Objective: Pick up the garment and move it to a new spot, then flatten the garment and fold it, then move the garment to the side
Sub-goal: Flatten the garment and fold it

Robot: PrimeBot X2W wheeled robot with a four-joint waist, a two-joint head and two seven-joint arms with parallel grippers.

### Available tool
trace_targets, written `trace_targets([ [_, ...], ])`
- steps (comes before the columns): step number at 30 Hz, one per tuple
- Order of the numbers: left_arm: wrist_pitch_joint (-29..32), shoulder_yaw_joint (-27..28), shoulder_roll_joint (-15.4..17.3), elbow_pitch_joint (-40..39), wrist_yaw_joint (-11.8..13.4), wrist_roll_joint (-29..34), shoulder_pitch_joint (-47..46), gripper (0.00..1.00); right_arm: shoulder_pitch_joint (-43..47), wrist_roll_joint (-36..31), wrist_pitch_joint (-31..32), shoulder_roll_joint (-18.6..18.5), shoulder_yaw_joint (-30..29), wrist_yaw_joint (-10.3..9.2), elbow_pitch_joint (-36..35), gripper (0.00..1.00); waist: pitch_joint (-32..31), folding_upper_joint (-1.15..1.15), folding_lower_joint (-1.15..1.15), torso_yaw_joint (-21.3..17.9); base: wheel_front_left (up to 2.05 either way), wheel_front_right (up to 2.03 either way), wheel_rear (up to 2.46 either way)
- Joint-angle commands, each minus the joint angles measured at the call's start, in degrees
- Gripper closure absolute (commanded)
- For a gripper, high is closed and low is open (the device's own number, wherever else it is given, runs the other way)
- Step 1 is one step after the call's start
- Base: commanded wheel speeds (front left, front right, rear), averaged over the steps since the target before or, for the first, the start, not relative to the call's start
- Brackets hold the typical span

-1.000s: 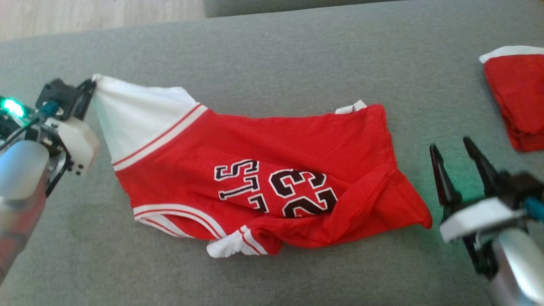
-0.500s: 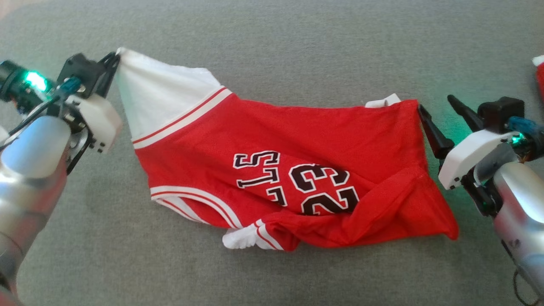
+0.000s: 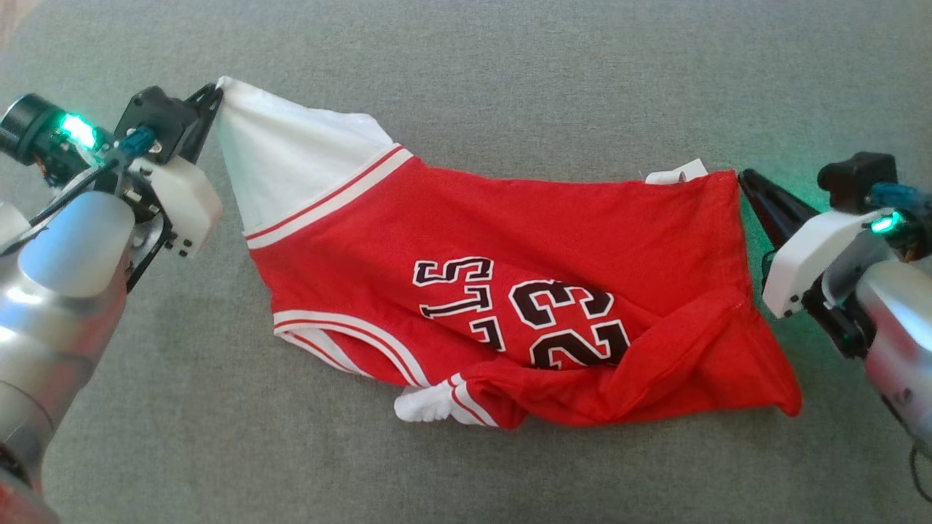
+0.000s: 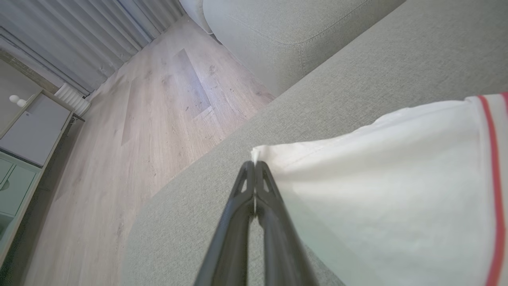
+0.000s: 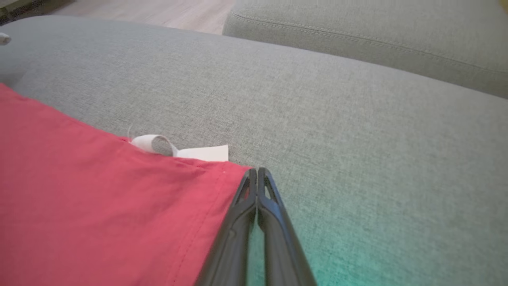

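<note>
The garment point(image 3: 510, 240) is a red jersey with a white sleeve, white-red trim and a black 23, lying crumpled on the grey cushion point(image 3: 473, 87). Its lower edge is bunched and folded over. My left gripper point(image 3: 216, 89) is shut on the white corner at the garment's far left, seen pinched in the left wrist view too, gripper point(image 4: 254, 165) on white cloth point(image 4: 377, 178). My right gripper point(image 3: 744, 177) is shut on the red upper right corner. In the right wrist view its closed fingertips point(image 5: 257, 171) meet the red hem point(image 5: 99, 198) beside a white label point(image 5: 178, 149).
The grey cushion spreads all around the garment. A second cushion point(image 5: 357, 35) rises behind it. Past the cushion's left edge lie a wooden floor point(image 4: 151, 103) and a pale cabinet point(image 4: 24, 135).
The camera has shifted. My right gripper came up from the lower right to the garment's upper right corner and shut there. The left gripper keeps its hold on the white corner.
</note>
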Motion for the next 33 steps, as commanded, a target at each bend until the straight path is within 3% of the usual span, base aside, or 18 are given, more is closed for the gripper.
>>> trace_targets([
  [1,-0.8,1.7,2.1,0.2,0.1,0.0,-3.9,1.0,-1.4,1.0,-1.6,-1.7,1.2,-0.05,-0.7,1.0,-0.1,0.0,-0.01,0.1,0.0,0.0,0.0],
  [7,-2.0,1.6,2.0,1.0,0.1,-0.1,-4.0,1.0,-4.1,3.4,-6.2,-2.6,4.7,-0.05,0.9,1.0,-0.9,0.0,-0.01,-0.1,0.0,0.0,0.0],
  [12,-2.4,1.4,1.7,1.6,-0.2,-0.3,-4.1,1.0,-4.3,8.1,-5.2,-2.8,8.5,-0.05,1.1,1.0,-1.1,0.0,-0.01,0.1,0.0,0.0,0.0],
  [13,-2.5,1.3,1.6,1.7,-0.2,-0.3,-4.2,1.0,-4.3,9.3,-4.7,-2.8,9.1,-0.05,1.0,0.65,-1.0,0.0,-0.01,0.2,0.0,0.0,0.0],
  [14,-2.6,1.2,1.5,1.8,-0.3,-0.4,-4.3,1.0,-4.4,10.3,-4.2,-2.8,9.7,-0.05,0.8,0.0,-0.8,0.0,-0.01,0.3,0.0,0.0,0.0],
  [20,-2.8,0.7,0.6,2.4,-0.7,-0.4,-4.8,1.0,-5.5,13.0,-3.6,-3.2,13.9,-0.05,1.8,0.0,0.0,0.0,-0.01,1.1,0.0,0.0,0.0],
  [21,-2.9,0.6,0.5,2.5,-0.7,-0.4,-4.9,1.0,-5.7,13.4,-3.4,-3.2,14.6,-0.05,2.0,0.11,0.1,0.0,-0.01,1.2,0.0,0.0,0.0],
  [22,-2.9,0.5,0.4,2.7,-0.8,-0.4,-5.0,1.0,-5.9,13.8,-3.2,-3.3,15.3,-0.05,2.2,0.36,0.2,0.0,-0.01,1.3,0.0,0.0,0.0],
  [24,-3.0,0.4,0.2,2.9,-0.8,-0.5,-5.1,1.0,-6.3,14.3,-3.0,-3.4,16.7,-0.05,2.5,0.64,0.3,0.0,-0.01,1.5,0.0,0.0,0.0],
  [25,-3.1,0.4,0.2,3.0,-0.9,-0.5,-5.2,1.0,-6.6,14.5,-3.1,-3.4,17.3,-0.05,2.5,0.92,0.4,0.0,-0.01,1.5,0.0,0.0,0.0],
  [26,-3.1,0.3,0.2,3.1,-0.9,-0.6,-5.2,1.0,-7.0,14.6,-3.6,-3.6,17.9,-0.05,2.7,1.0,0.5,0.0,-0.01,1.6,0.0,0.0,0.0],
  [33,-4.2,0.6,0.5,2.8,-0.1,-0.2,-6.1,1.0,-11.0,14.0,-8.6,-3.8,17.7,-0.05,5.6,1.0,0.4,0.0,-0.01,1.0,0.0,0.0,0.0],
])
